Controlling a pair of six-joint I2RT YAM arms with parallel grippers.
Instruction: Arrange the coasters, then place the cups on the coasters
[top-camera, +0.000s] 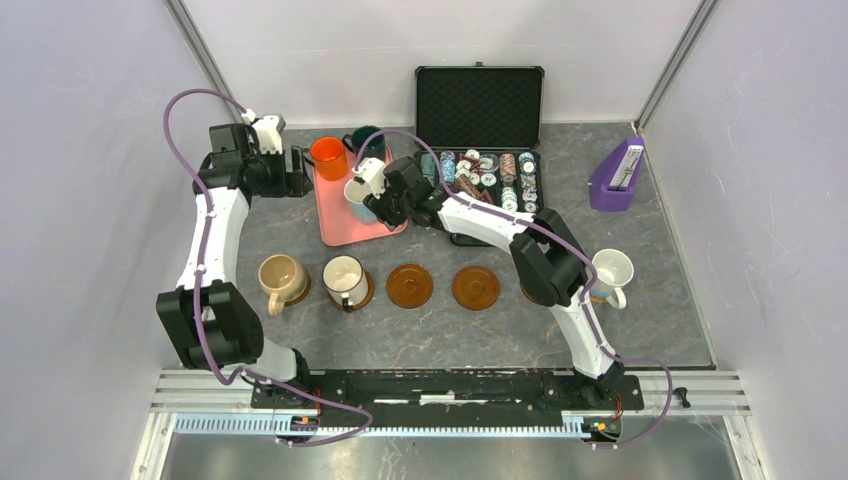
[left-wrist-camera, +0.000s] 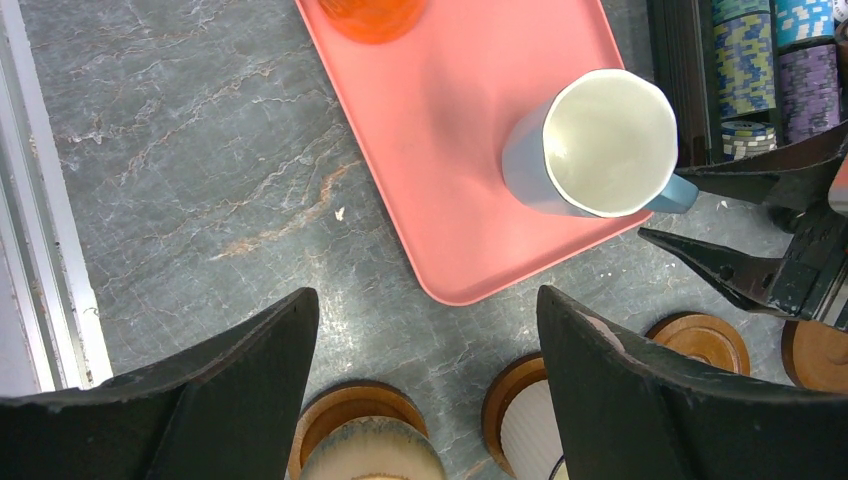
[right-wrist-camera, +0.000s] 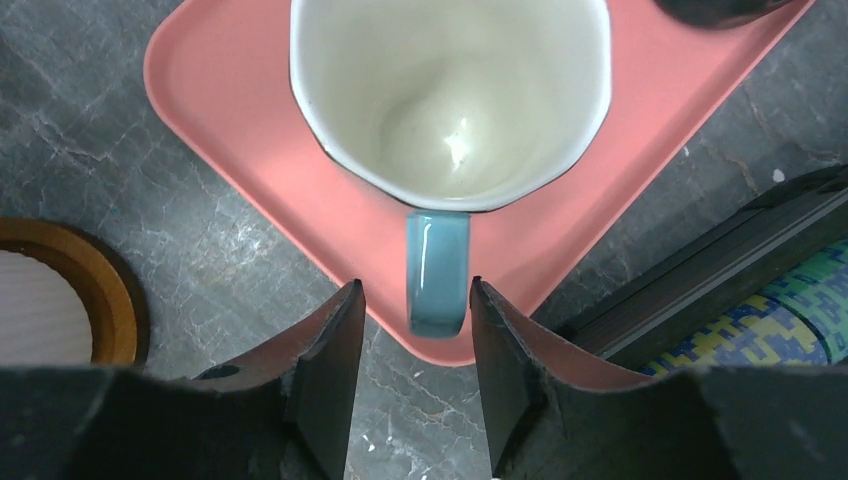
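Two bare coasters (top-camera: 410, 285) lie in the near row on the bench (top-camera: 640, 320), right of a tan mug (top-camera: 281, 276) and a dark-rimmed white mug (top-camera: 345, 280), each on its own coaster. Farther back, on the pink tray (right-wrist-camera: 230, 110), the right jaws stand partly open astride the blue mug (right-wrist-camera: 450, 110)'s handle, not clamped; the left jaws gape wide, empty

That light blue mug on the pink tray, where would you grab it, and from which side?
Probably by its handle. The light blue mug stands upright on the pink tray, handle pointing at the tray's corner. Coming in from that corner, where the right pincer sits open astride the handle, lets it close across the thin loop rather than the wide body.
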